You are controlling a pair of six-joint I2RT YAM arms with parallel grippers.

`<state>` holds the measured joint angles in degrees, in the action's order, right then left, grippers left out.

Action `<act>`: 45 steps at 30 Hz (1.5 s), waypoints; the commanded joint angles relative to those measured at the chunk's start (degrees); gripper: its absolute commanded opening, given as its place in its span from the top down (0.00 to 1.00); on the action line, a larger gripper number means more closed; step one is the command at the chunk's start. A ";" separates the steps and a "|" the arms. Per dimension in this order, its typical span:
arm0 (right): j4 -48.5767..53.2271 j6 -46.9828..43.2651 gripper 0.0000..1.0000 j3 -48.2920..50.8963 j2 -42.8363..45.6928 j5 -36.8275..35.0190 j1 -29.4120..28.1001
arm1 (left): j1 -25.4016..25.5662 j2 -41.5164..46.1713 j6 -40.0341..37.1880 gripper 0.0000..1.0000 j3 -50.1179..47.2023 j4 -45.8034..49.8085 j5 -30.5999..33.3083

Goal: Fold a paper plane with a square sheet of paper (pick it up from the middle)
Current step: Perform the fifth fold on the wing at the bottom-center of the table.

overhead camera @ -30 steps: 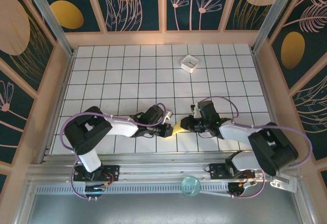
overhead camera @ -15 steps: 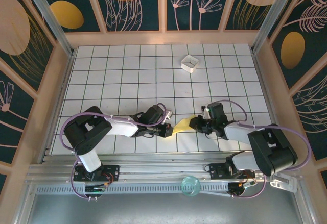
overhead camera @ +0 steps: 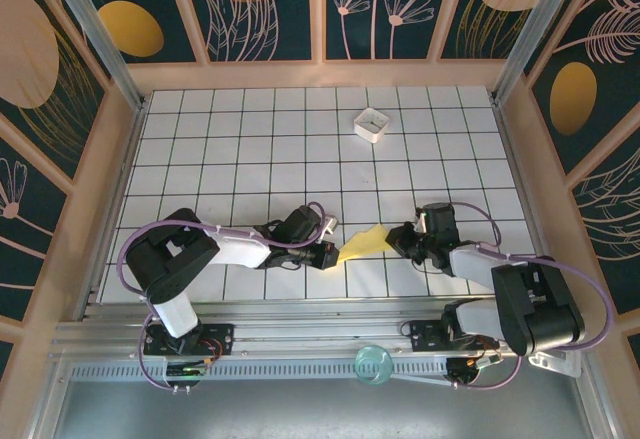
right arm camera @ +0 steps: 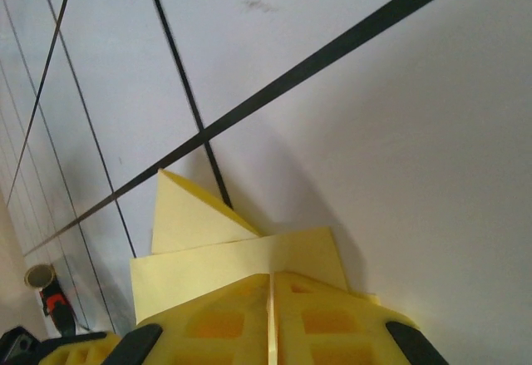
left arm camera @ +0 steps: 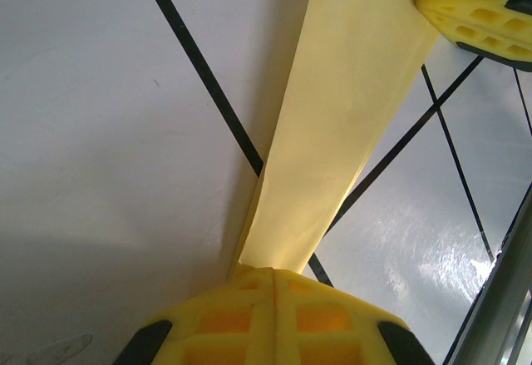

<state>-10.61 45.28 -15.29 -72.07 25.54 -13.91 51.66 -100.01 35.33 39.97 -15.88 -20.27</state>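
two grippers share one workpiece. the paper plane point(overhead camera: 362, 243), only partly folded, spans the gap between the arms close to the near edge of the table point(overhead camera: 200, 139), about midway between its left and right edges. the left gripper point(overhead camera: 326, 255) is clamped on the narrow end; in the left wrist view its yellow pads point(left arm camera: 216, 319) meet flush, with the paper running out from between them. the right gripper point(overhead camera: 402, 241) pinches the wider end, its pads point(right arm camera: 224, 323) pressed together over the layers.

likely failures, as judged from this pose:
(a) tearing, if the arms draw apart, since thin paper is held by a firm pinch at each end.
(b) slipping, because each pinch takes only a small margin, and a loose end would drop and undo the alignment.
(c) a skew crease, if one wrist twists against the other or the band is pressed down with its layers offset.

appearance: plain yellow, thin and unmarked, folded into a long band that broadens toward the right gripper. the right wrist view shows at least two layers, a triangular flap peeking from behind a squarer one with crisp corners. a shadow beside the band suggests most of it is off the tiles; contact at the ends cannot be told. no sharp nose or central ridge is evident. a white box point(overhead camera: 372, 124) sits near the far edge, well apart.
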 commanded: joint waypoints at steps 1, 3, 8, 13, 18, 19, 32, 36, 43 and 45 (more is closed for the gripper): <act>8.12 1.40 0.90 0.42 0.53 -10.64 1.46 | -0.50 -0.83 -1.28 0.97 -1.51 8.09 4.47; 9.55 1.68 0.90 -0.28 1.81 -12.45 1.46 | -0.46 -0.81 -1.16 0.97 -1.49 7.97 4.46; 10.00 -0.99 0.89 -2.04 6.99 -13.24 -0.29 | -0.45 -0.56 -0.78 0.97 -1.55 7.71 4.45; 7.12 -0.25 0.87 -3.13 11.98 -14.46 -11.08 | -0.47 -0.38 -0.35 0.96 -1.40 7.71 4.34; 2.51 1.34 0.87 -4.56 7.25 -16.05 -20.69 | -0.46 -0.43 -0.44 0.96 -1.13 7.97 4.46; 2.86 1.47 0.87 -5.22 6.56 -17.39 -22.09 | -0.49 -0.45 -0.44 0.96 -1.12 8.05 4.45; -0.27 -0.65 0.87 -7.01 -3.25 -14.64 -21.64 | -0.41 -0.01 -0.79 0.95 0.36 9.06 4.11; 1.54 -0.46 0.89 -5.61 -4.97 -15.26 -19.48 | -0.49 0.67 -0.79 0.93 0.37 9.38 4.02; 5.35 -0.28 0.92 -4.14 -5.77 -16.49 -17.79 | -0.43 3.53 -0.43 0.92 -1.87 10.21 2.87; 6.11 -0.13 0.93 -4.05 -6.37 -16.75 -17.77 | -0.48 4.09 -0.43 0.91 -2.74 10.51 2.27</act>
<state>-9.54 45.34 -21.21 -76.60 12.08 -32.62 51.64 -97.27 35.35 39.53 -11.51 -18.61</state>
